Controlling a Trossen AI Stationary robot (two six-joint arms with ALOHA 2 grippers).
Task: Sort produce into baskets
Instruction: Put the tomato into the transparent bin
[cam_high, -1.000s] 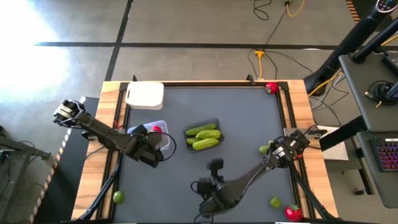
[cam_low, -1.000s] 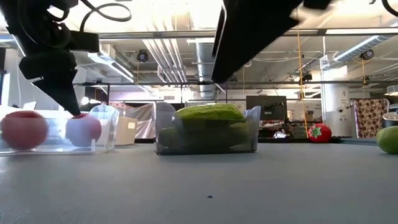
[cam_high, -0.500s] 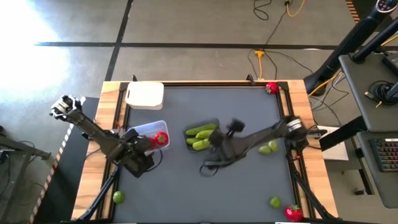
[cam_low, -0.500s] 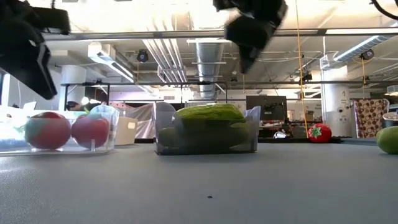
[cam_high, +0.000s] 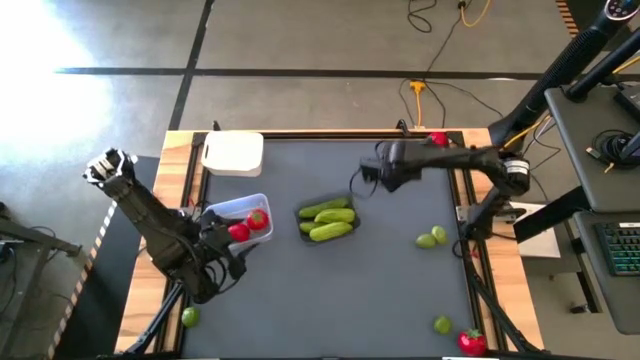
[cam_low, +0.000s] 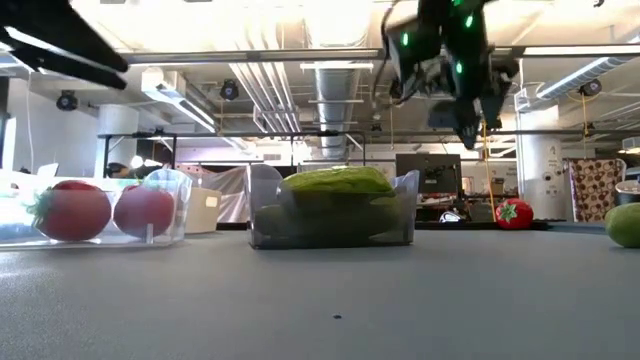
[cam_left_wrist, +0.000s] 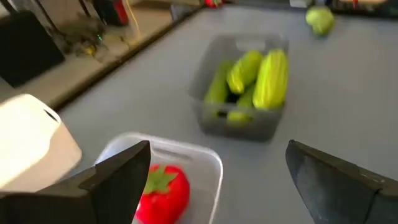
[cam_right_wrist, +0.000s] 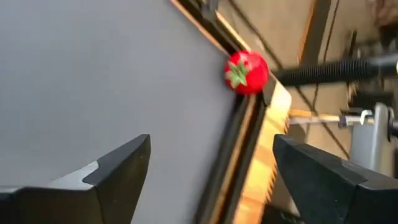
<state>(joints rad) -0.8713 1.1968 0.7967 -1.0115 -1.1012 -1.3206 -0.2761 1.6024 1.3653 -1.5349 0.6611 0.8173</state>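
Note:
A clear basket (cam_high: 243, 222) holds two red fruits (cam_left_wrist: 163, 193). Just right of it, a dark grey basket (cam_high: 327, 221) holds several green cucumbers (cam_left_wrist: 258, 78). The white basket (cam_high: 233, 153) stands at the far left. My left gripper (cam_high: 226, 256) hovers open just near-left of the clear basket, nothing between its fingers. My right gripper (cam_high: 378, 170) is open and raised over the far middle of the table, its wrist view taking in a red fruit (cam_right_wrist: 246, 72) in the far right corner (cam_high: 437, 141).
Loose limes lie at the right (cam_high: 432, 238), the near right (cam_high: 442, 324) and the near left (cam_high: 190, 317). Another red fruit (cam_high: 471, 342) sits at the near right corner. Wooden rails (cam_high: 470, 215) border the dark mat.
My right gripper has swung from the table's near edge up and across to the far middle, passing the grey basket and turning as it went. My left gripper has risen beside the clear basket, leaving both red fruits inside.

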